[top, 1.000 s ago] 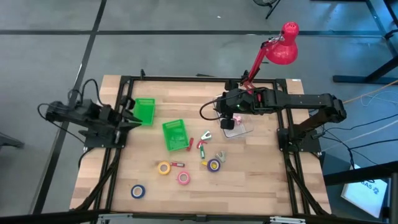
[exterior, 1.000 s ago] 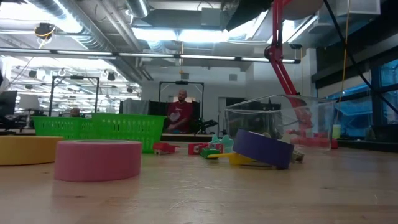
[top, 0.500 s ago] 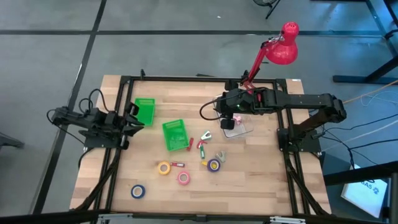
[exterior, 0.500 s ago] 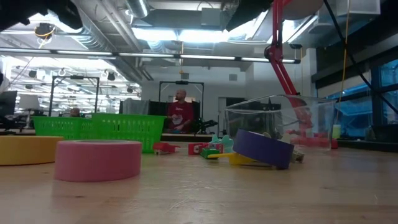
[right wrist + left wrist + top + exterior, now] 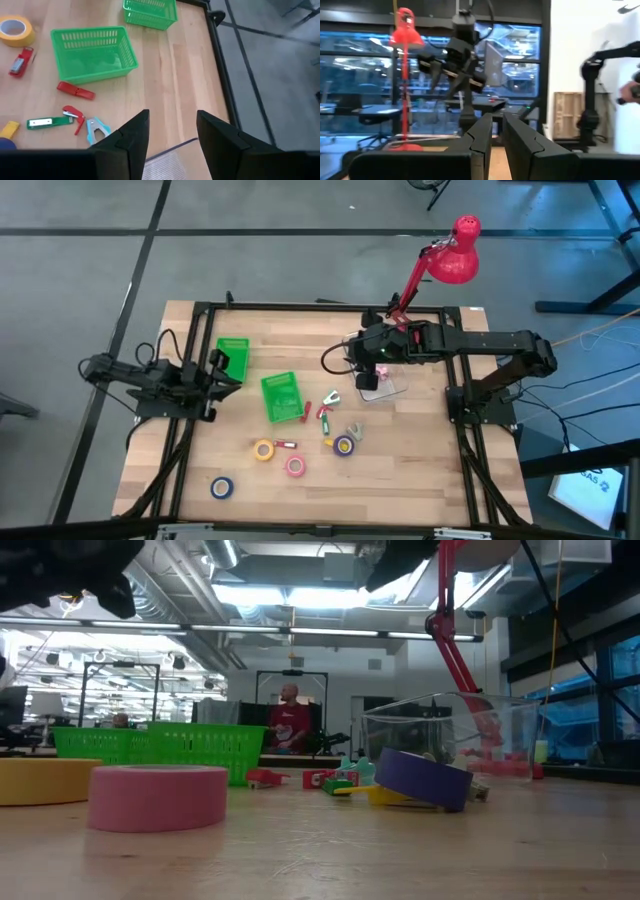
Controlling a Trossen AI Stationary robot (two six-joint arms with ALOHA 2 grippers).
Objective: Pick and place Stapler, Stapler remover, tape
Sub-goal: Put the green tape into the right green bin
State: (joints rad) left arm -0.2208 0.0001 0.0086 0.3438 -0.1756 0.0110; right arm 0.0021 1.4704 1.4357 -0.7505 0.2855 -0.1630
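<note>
Left gripper (image 5: 228, 370) nearly clenched, empty, beside green bin (image 5: 282, 396); right gripper (image 5: 170, 131) released. Advice: spread fingers before descending.

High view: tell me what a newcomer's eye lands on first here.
The pink desk lamp at the table's far right corner stands out most. Next come two green bins left of center, then the scattered tape rolls and small staplers toward the near edge. The right tool hovers over a clear container; the left tool sits beside the far bin.
</note>
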